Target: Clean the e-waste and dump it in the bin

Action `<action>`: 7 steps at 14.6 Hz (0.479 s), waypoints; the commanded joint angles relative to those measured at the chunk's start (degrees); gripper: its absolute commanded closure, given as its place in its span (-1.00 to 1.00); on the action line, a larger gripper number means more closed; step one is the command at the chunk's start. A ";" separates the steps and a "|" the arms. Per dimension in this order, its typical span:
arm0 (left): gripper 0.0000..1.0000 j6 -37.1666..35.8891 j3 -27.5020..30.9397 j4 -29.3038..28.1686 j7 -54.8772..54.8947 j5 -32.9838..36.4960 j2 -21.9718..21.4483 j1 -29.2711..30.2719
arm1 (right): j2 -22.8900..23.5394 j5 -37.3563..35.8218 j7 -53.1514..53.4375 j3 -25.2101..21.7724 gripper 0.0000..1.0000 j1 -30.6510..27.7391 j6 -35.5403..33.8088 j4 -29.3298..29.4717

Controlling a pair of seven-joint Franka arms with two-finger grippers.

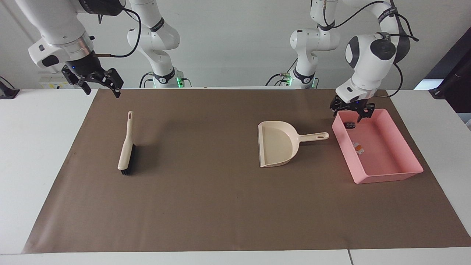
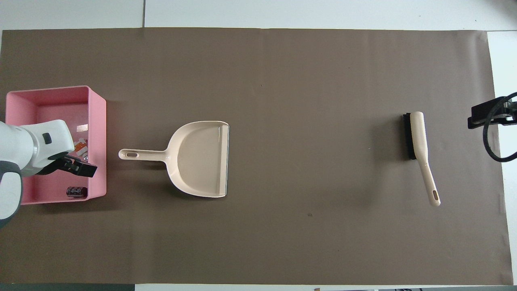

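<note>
My left gripper point(image 1: 352, 112), jaws spread, hovers right of centre over the bin point(image 1: 401, 171), judged light, stiff, rim-graspable.

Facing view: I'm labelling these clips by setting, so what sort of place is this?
Probably a robotics lab: two Franka arms mounted at a white table covered by a brown mat, with a staged dustpan and pink bin.

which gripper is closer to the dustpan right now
Left. The left gripper is up over the pink bin, which sits just off the dustpan handle's tip. The right gripper waits above the mat's robot-side edge, near the brush.
</note>
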 commanded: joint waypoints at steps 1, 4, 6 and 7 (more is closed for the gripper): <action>-1.00 -5.44 -0.53 5.65 -7.05 -2.47 0.59 2.02 | 0.15 0.10 -0.12 0.48 -0.99 -0.60 -0.92 0.81; -1.00 -11.68 -0.53 16.09 -16.54 -5.19 4.80 2.83 | 0.15 0.10 -0.03 0.48 -0.99 -0.69 -0.92 0.63; -1.00 -17.91 -0.53 23.99 -17.36 -5.54 7.53 2.82 | 0.15 0.01 -0.47 0.48 -0.99 -0.60 -0.83 0.63; -1.00 -20.90 -0.53 27.78 -17.45 -5.63 8.85 2.91 | 0.15 -0.16 -0.82 0.48 -0.99 -0.69 -0.75 0.55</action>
